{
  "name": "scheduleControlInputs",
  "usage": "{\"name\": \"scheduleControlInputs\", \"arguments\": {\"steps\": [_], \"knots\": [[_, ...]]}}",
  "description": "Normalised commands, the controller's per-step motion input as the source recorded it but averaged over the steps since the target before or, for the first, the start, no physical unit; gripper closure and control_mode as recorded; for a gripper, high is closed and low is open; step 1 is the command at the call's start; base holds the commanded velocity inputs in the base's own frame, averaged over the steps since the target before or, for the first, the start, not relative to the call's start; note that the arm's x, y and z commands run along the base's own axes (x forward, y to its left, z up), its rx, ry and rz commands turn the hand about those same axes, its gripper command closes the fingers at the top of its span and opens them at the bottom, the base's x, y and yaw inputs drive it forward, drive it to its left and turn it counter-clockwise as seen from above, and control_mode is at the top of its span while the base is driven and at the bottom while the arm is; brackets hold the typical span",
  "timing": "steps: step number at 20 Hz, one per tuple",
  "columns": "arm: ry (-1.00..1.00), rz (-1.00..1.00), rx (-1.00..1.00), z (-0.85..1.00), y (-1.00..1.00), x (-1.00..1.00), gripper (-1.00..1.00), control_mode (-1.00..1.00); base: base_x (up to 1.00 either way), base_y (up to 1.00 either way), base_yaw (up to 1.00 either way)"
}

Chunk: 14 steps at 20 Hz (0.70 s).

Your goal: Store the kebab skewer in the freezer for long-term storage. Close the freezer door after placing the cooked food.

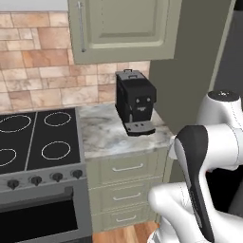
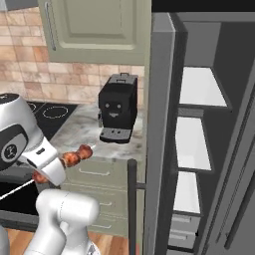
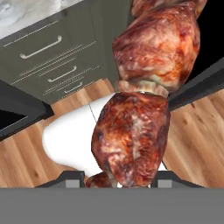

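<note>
From your left base camera, a black coffee machine [image 1: 135, 103] stands at the surface's [image 1: 104, 133] back right corner, beside a black cooktop [image 1: 38, 137], while the white arm crosses the lower right.

From your right base camera, the kebab skewer [image 2: 74, 157] juts out past the arm, in the air off the surface's front edge, its meat chunks pointing toward the freezer [image 2: 199, 144], whose white shelves stand exposed behind the open freezer door [image 2: 159, 149].

From your hand camera, the hand [image 3: 118, 180] is clamped on the skewer, its chunks looming above green drawers [image 3: 52, 57] and wooden floor [image 3: 197, 140].
</note>
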Motion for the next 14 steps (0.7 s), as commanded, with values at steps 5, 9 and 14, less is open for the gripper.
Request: {"name": "scheduleControlInputs", "arguments": {"steps": [5, 9, 14], "knots": [[0.00, 0.00, 0.00, 0.00, 0.00, 0.00, 1.00, 1.00, -0.76, 0.15, -0.10], [0.00, 0.00, 0.00, 0.00, 0.00, 0.00, 1.00, 1.00, -0.60, 0.13, -0.13], [0.00, 0.00, 0.00, 0.00, 0.00, 0.00, 1.00, 1.00, -0.57, 0.01, -0.11]]}}
